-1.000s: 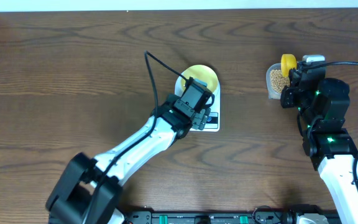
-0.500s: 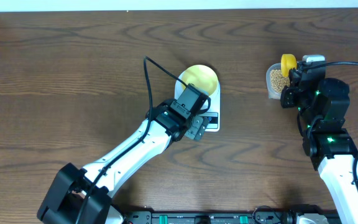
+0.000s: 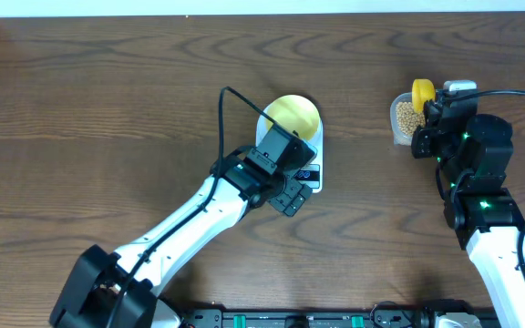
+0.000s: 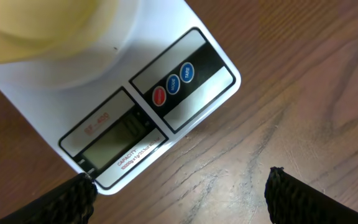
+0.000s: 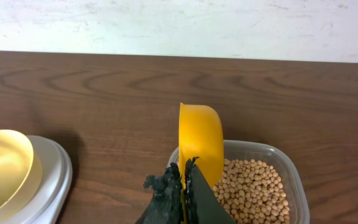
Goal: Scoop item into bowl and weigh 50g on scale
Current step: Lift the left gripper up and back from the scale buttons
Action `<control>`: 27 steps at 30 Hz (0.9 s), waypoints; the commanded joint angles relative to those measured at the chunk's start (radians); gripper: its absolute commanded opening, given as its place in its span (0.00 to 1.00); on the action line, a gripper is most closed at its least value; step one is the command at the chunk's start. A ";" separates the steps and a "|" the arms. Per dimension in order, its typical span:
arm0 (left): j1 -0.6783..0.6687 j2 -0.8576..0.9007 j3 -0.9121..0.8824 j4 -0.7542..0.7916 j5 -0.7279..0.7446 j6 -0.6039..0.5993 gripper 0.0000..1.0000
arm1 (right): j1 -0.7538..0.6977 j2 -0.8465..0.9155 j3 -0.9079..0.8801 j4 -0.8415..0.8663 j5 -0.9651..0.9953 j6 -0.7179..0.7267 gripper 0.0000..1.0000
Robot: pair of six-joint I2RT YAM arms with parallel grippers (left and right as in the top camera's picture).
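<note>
While the right jaws are pinched shut on the yellow scoop [image 5: 201, 146], seemingly by its handle, which the fingers hide, the scoop stands on edge. Its long axis runs straight away from them, over the left end of the clear tub [image 5: 294, 180]. The beans [image 5: 253, 190] lie just below and to the right of the cup, so a dip that way should load it.

The bowl [image 3: 294, 117] sits on the scale [image 4: 166, 93], well off to that arm's left across bare counter [image 3: 108, 109], with no beans showing in it. The right arm is the nearer one to the beans.

The left jaws stand wide with nothing between them, hovering over the counter just off the scale's display edge. A second ago they hung closer to the bowl. They have since drawn back toward the near side, while the right arm has not shifted.
</note>
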 commanded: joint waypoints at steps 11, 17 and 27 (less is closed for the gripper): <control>0.050 -0.056 -0.008 -0.011 0.005 0.024 0.88 | -0.003 0.001 0.021 -0.001 -0.006 0.010 0.01; 0.050 -0.056 -0.008 -0.012 0.002 0.024 0.88 | -0.002 0.001 0.021 -0.005 -0.006 0.010 0.01; 0.050 -0.056 -0.008 -0.011 0.002 0.024 0.88 | -0.003 0.001 0.021 -0.001 -0.006 0.009 0.01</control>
